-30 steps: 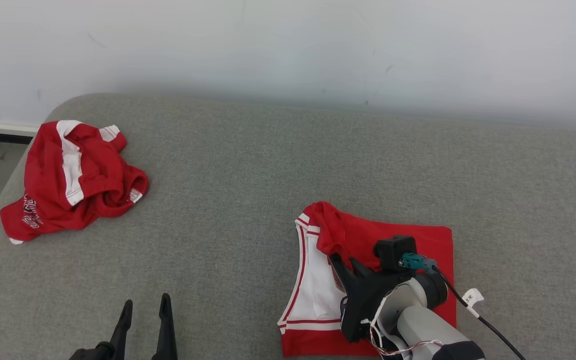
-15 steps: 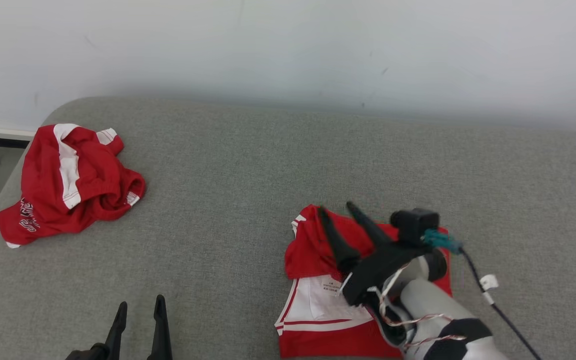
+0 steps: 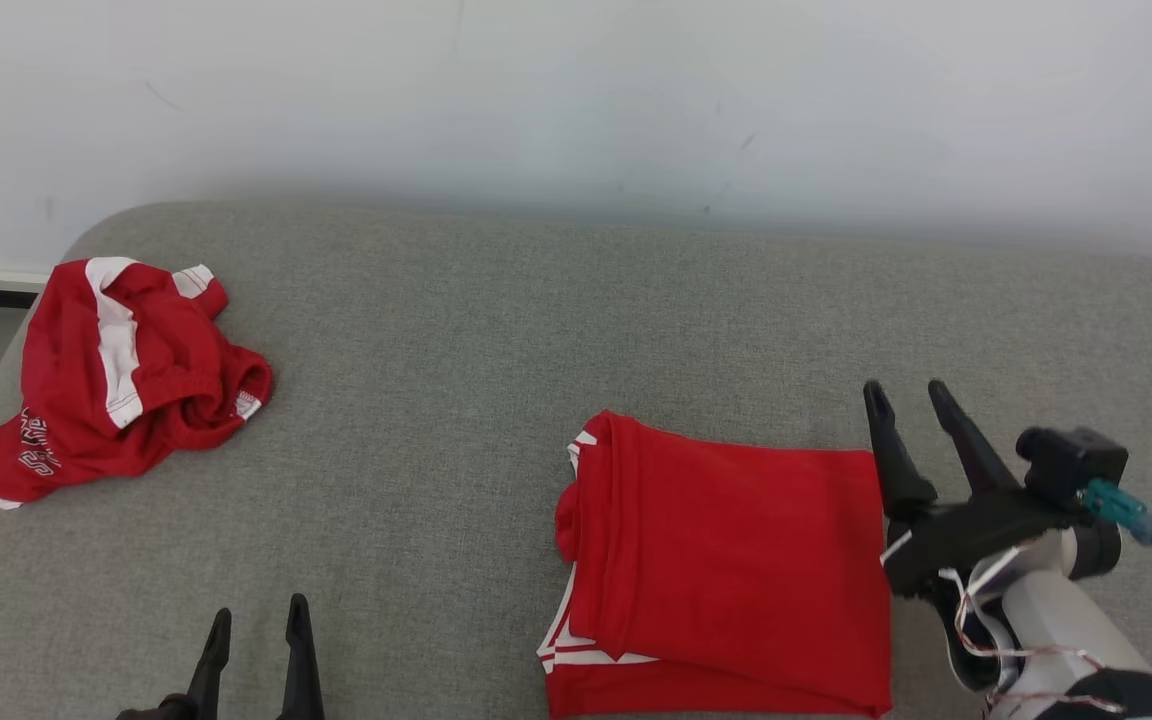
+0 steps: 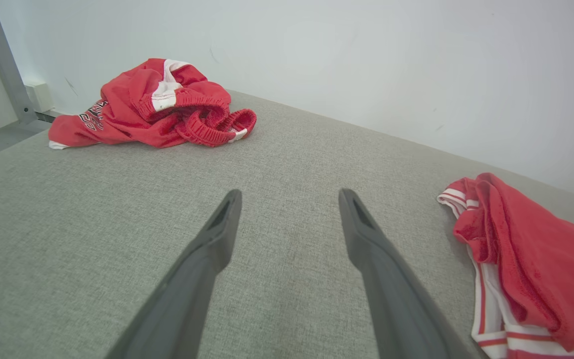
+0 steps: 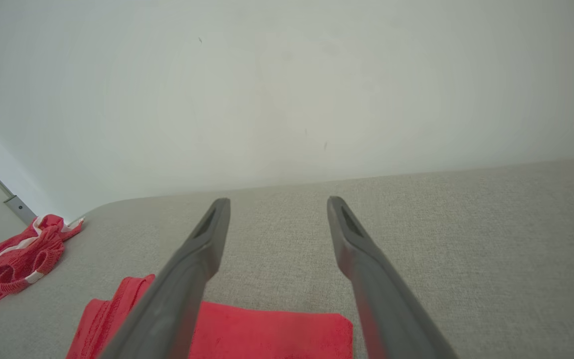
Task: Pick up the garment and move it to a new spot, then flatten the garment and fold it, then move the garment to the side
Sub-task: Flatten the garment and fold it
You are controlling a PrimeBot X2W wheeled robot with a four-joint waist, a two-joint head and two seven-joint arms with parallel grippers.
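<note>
My left gripper (image 3: 259, 606) and right gripper (image 3: 904, 387) both stand open, holding nothing. The folded garment (image 3: 736, 560) lies well right of the crumpled heap (image 3: 116, 380). It looks soft, light and floppy; I'd pinch all layers at one edge.

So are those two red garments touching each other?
Apart. The head view shows a wide stretch of grey cushion between the crumpled garment and the folded garment.

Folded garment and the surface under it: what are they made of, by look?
Folded garment: soft red fabric, matte, likely a jersey knit; it creases limply, with sewn white striped trim at its left edge. Surface: grey woven upholstery, matte; fine heathered weave, rounded corner suggesting padding.
</note>
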